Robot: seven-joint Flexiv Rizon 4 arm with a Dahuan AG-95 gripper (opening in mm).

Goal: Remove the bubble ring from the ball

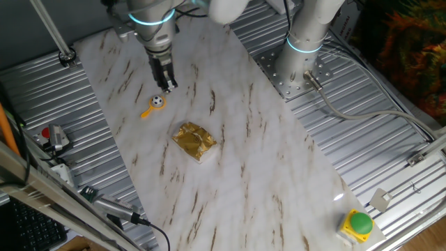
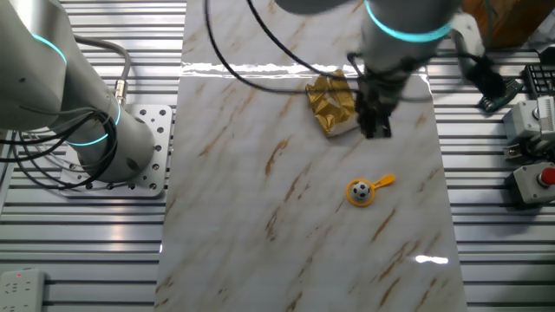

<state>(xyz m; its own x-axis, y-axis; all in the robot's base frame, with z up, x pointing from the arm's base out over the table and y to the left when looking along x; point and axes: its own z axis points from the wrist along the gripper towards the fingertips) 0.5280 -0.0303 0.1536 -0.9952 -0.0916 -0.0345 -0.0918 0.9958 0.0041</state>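
Note:
The bubble ring (image 1: 151, 109) is a small orange-yellow hoop with a short handle, lying flat on the marble board. The ball (image 1: 158, 101), white with black patches, sits inside the hoop. Both also show in the other fixed view, the bubble ring (image 2: 382, 182) with the ball (image 2: 360, 189) in its hoop. My gripper (image 1: 168, 86) hangs just above and behind the ball, fingers pointing down, apart from both. In the other fixed view my gripper (image 2: 375, 130) shows two dark fingers with a small gap and nothing between them.
A crumpled gold foil packet (image 1: 194, 141) lies mid-board, close to my gripper in the other fixed view (image 2: 330, 106). A green button (image 1: 360, 222) on a yellow base sits at the board's near right corner. The arm's base (image 1: 303, 63) stands on ribbed metal beside the board.

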